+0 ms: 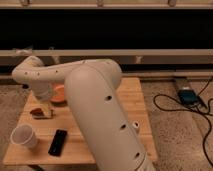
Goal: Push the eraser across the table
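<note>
The eraser (58, 142) lay flat near the front edge of the table (131, 95), touched by nothing. Just left of the eraser a white paper cup (23, 136) stood upright, apart from it. Behind the eraser and a little to its left, the gripper (46, 111) hung over the wood with its fingers spread, by a small brown-red block (35, 112); whether the two touched could not be told. Farther behind the eraser sat an orange dish (59, 95), partly hidden by the white arm (95, 100). Well to the eraser's right, past the arm, stood a small white bottle (136, 125). Far right of the eraser, off the table, a blue box (187, 95) lay among black cables (170, 107) on the floor.
</note>
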Motion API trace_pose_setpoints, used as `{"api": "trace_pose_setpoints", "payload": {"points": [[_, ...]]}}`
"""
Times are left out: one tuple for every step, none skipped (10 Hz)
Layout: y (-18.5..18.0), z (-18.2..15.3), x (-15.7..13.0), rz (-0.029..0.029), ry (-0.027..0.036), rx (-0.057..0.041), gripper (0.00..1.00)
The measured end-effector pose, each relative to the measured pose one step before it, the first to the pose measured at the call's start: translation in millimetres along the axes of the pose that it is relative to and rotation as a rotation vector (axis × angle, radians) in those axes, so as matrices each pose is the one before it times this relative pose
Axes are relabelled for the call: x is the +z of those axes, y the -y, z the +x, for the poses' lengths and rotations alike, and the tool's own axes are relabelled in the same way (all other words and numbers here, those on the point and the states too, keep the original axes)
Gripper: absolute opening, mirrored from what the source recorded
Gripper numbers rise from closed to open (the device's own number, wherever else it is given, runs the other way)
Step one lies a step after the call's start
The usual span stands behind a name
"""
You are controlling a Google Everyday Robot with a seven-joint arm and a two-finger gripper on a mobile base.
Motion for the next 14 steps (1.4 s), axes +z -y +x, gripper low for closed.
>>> {"api": "trace_pose_setpoints", "payload": {"points": [[-18.02, -6.64, -0.61, -0.00247, 0.00885, 0.00659, 0.80], [-23.33, -9.12, -0.70, -0.00263, 0.01194, 0.00720, 0.80], [-29.40, -8.31, -0.58, -0.00005, 0.00264, 0.01036, 0.80], [-17.98, -4.28, -0.18, -0.00294, 0.00460, 0.01471, 0.80], [-25.47, -1.68, -0.37, -0.00448, -0.00079, 0.02734, 0.80], [-12.86, 3.38, 0.64, -0.00209, -0.00444, 0.02863, 0.80], [-13.21, 11.44, -0.33, 0.00201, -0.01540, 0.03779, 0.80], [-6.66, 16.74, -0.54, 0.00612, -0.01643, 0.03817, 0.80], [-1.66, 27.67, -3.21, 0.00986, -0.02270, 0.05184, 0.80], [1.95, 17.54, -2.57, 0.00519, -0.01428, 0.03306, 0.80], [0.73, 14.40, -2.52, -0.00069, -0.00863, 0.03159, 0.80], [0.61, 13.71, -0.93, 0.00257, -0.00662, 0.03022, 0.80], [-5.17, 4.99, 2.22, -0.01203, 0.01246, 0.00631, 0.80], [-1.17, 3.04, 2.83, -0.00296, 0.00164, 0.00260, 0.80]]}}
